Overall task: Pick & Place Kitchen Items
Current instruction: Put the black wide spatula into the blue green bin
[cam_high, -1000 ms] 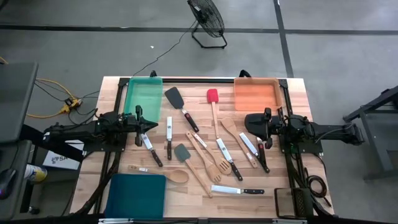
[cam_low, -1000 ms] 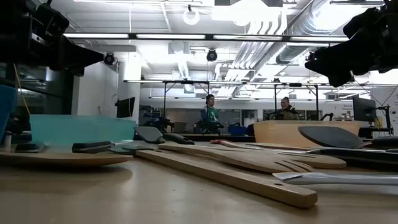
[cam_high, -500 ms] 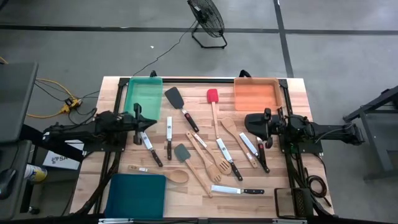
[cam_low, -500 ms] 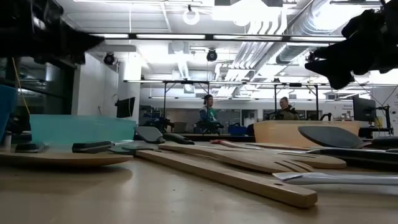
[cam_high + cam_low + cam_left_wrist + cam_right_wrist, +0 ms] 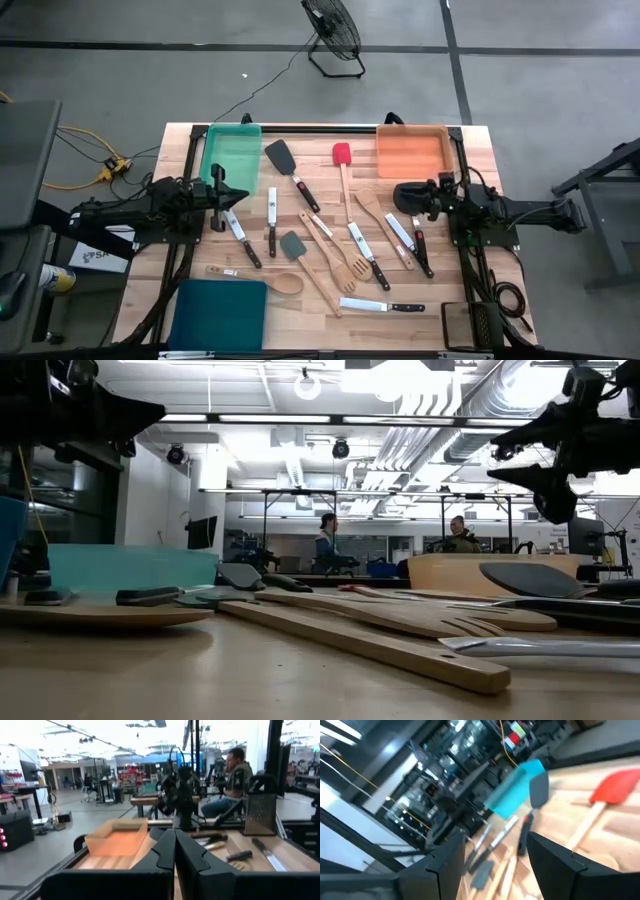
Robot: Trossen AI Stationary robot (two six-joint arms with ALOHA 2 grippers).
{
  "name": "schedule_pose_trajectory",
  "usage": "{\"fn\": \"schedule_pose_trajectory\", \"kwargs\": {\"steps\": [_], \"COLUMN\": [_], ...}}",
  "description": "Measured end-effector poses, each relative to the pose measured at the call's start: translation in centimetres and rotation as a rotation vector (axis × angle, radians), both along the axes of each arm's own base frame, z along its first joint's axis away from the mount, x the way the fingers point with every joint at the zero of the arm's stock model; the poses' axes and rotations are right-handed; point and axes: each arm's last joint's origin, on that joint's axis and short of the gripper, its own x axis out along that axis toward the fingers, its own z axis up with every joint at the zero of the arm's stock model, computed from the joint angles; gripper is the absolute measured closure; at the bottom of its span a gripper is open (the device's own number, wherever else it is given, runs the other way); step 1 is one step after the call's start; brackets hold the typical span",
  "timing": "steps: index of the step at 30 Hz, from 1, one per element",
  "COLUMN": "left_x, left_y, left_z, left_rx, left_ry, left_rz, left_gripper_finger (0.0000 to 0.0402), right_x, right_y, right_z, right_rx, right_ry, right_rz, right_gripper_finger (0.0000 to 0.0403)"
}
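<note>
left gripper (image 5: 174, 851) fingers pressed shut, empty, above the table's (image 5: 470, 140) left side near the green tray (image 5: 231, 152). right gripper (image 5: 495, 855) fingers parted, empty; its wrist view and the low view show the gap. utensils (image 5: 330, 245) lie scattered mid-table, including a red spatula (image 5: 342, 155). the low view shows people beyond.

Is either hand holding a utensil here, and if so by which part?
Nothing is held. The left hand is shut with nothing between its fingers; the right hand is open and empty above the table.
</note>
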Motion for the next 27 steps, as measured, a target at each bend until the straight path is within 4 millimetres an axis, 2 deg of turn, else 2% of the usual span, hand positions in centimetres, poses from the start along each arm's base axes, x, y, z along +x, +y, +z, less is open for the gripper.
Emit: {"fn": "schedule_pose_trajectory", "kwargs": {"steps": [5,9,16,21,27], "left_x": [0.1,0.1,0.2,0.2,0.2], "left_y": [0.0,0.0,0.0,0.0,0.0], "left_z": [-0.4,-0.8,-1.4,-1.7,-1.9], "left_rx": [-0.004,-0.007,-0.013,-0.016,-0.019], "left_ry": [0.049,0.084,0.152,0.186,0.208], "left_rz": [-0.001,-0.002,-0.002,-0.001,-0.001], "left_gripper_finger": [0.0402,0.0402,0.0402,0.0402,0.0402], "right_x": [-0.2,-0.6,-0.5,0.7,2.4], "right_y": [0.0,-0.2,-0.4,-0.5,-0.7], "right_z": [1.3,3.6,7.1,9.6,11.6], "right_rx": [-0.024,-0.040,-0.046,-0.050,-0.016], "right_ry": [-0.069,-0.046,0.149,0.274,0.456], "right_rz": [-0.016,-0.078,-0.164,-0.177,-0.206], "right_gripper_finger": [0.0198,0.0203,0.0214,0.0219,0.0220]}}
